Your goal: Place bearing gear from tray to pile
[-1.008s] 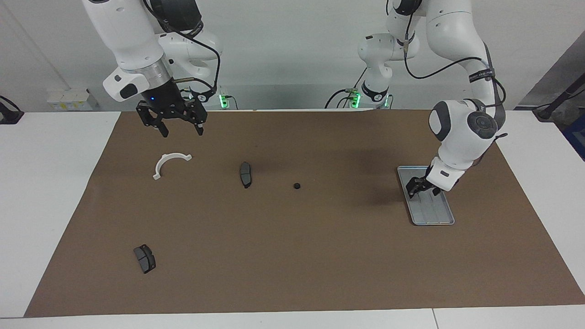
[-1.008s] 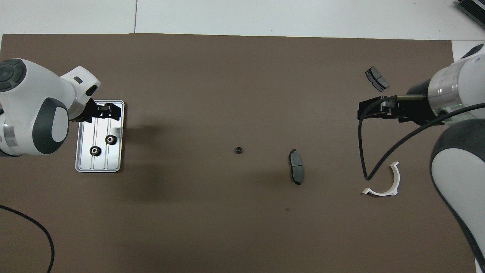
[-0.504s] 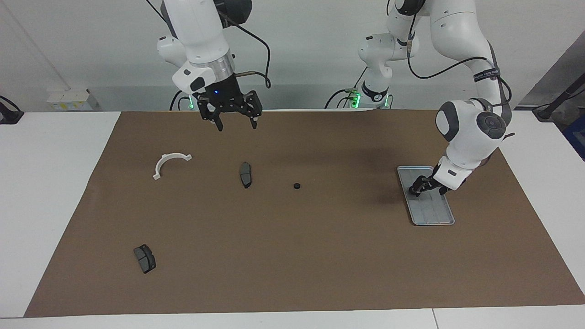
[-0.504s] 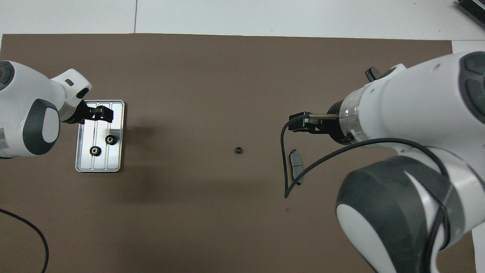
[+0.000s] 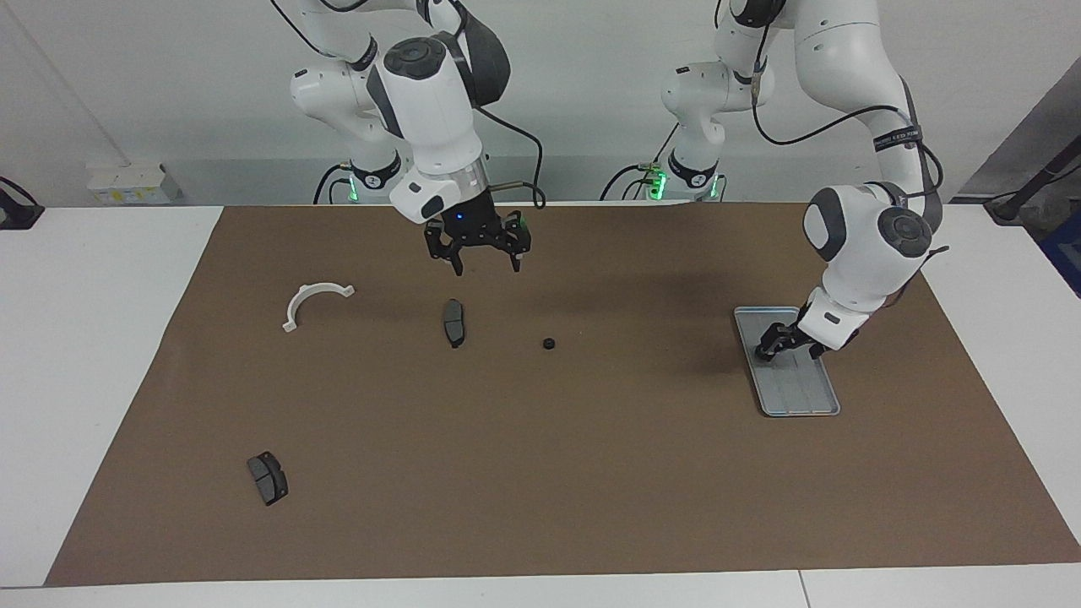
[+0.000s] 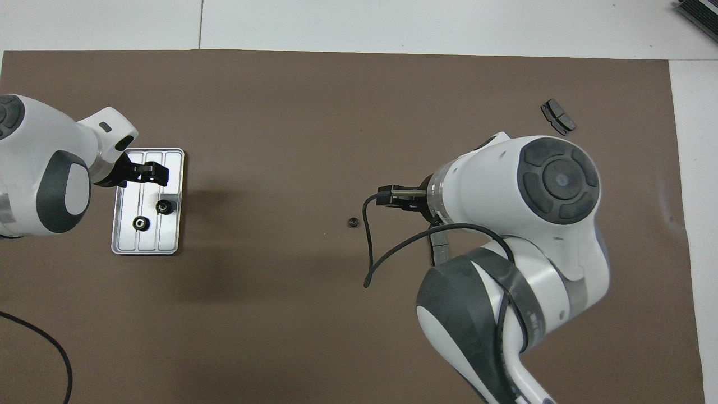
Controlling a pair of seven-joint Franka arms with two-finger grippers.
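Observation:
The silver tray (image 5: 804, 395) lies toward the left arm's end of the mat; in the overhead view (image 6: 124, 247) it holds two black bearing gears (image 6: 163, 206) (image 6: 139, 223). My left gripper (image 5: 790, 353) hangs open just over the tray and hides the gears in the facing view. A third bearing gear (image 5: 549, 344) lies on the mat's middle. The pile is a white half-ring bracket (image 5: 312, 300) and two dark brake pads (image 5: 453, 322) (image 5: 267, 477). My right gripper (image 5: 487, 263) is open and empty, raised over the mat beside the middle brake pad.
The brown mat (image 5: 540, 473) covers the table. In the overhead view the right arm (image 6: 521, 224) hides the bracket and part of the middle brake pad. A black cable (image 6: 33, 336) hangs from the left arm.
My right gripper has swung from over the white bracket toward the table's middle and come lower, still open. My left gripper has shifted slightly over the tray.

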